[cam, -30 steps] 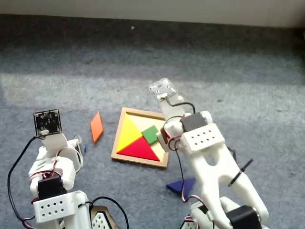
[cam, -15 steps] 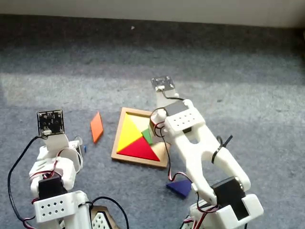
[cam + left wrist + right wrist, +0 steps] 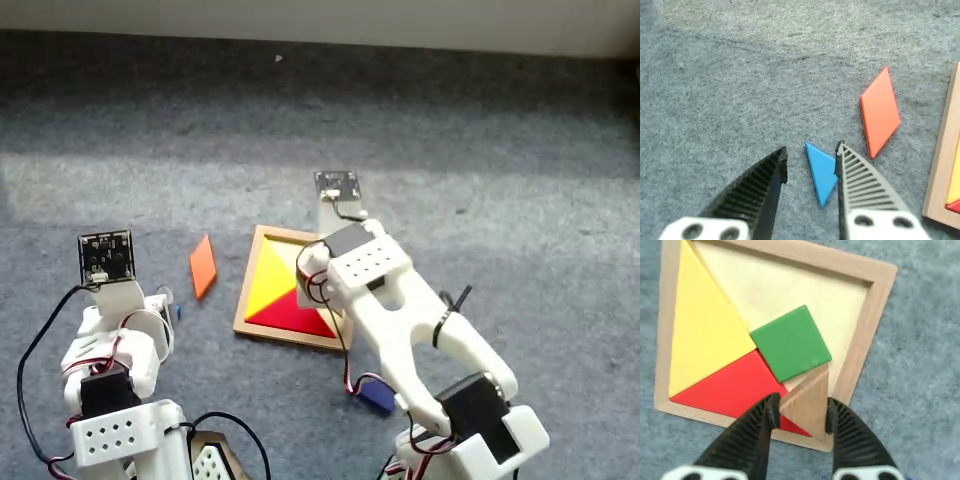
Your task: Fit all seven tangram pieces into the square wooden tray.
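The square wooden tray (image 3: 875, 315) holds a yellow triangle (image 3: 705, 335), a red triangle (image 3: 735, 390) and a green square (image 3: 791, 343). My right gripper (image 3: 801, 415) is shut on a plain wooden triangle (image 3: 809, 405), held over the tray corner beside the green square. In the high view the right arm (image 3: 365, 265) covers the tray's right half (image 3: 262, 300). My left gripper (image 3: 811, 150) stands open low over the carpet, a light blue triangle (image 3: 821, 172) between its fingers. An orange parallelogram (image 3: 880, 112) lies just beyond it, left of the tray (image 3: 942, 160).
A dark blue triangle (image 3: 377, 395) lies on the grey carpet in front of the tray, partly hidden under the right arm. The orange parallelogram (image 3: 203, 265) lies between the left arm (image 3: 115, 330) and the tray. Open carpet stretches behind the tray.
The right arm swung left and forward over the tray, and now hides the green square in the high view. The left arm stayed nearly still.
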Controlling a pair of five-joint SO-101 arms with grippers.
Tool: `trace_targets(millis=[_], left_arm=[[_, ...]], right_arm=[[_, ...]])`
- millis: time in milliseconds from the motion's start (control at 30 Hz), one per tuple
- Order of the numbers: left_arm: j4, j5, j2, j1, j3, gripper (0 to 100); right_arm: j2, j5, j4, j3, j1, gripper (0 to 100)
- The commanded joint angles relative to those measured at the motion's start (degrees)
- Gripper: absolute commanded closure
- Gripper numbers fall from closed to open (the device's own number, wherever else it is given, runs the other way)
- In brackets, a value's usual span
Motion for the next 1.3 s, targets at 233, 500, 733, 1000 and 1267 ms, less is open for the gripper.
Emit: trace_targets(millis=[233,500,733,1000,1267], left_arm=[[-0.88,-0.53,-0.40,-0.57,-0.48,83],[-0.88,-0.53,-0.40,-0.57,-0.48,83],[-0.88,-0.53,-0.40,-0.57,-0.48,83],[-0.88,-0.53,-0.40,-0.57,-0.48,83],[-0.88,-0.53,-0.40,-0.57,-0.48,83]], right_arm=[[-0.40,-0.79,-1.63,1.45,-0.48,91.3],[-0.48,-0.79,-1.19,1.71,-0.75,77.7],[-0.66,-0.44,2.77,1.27,-0.57,77.8],[-1.01,9.93,0.57,0.66,-0.48,98.8],[-0.48,17.93,-11.21,-1.27,0.13,99.3]])
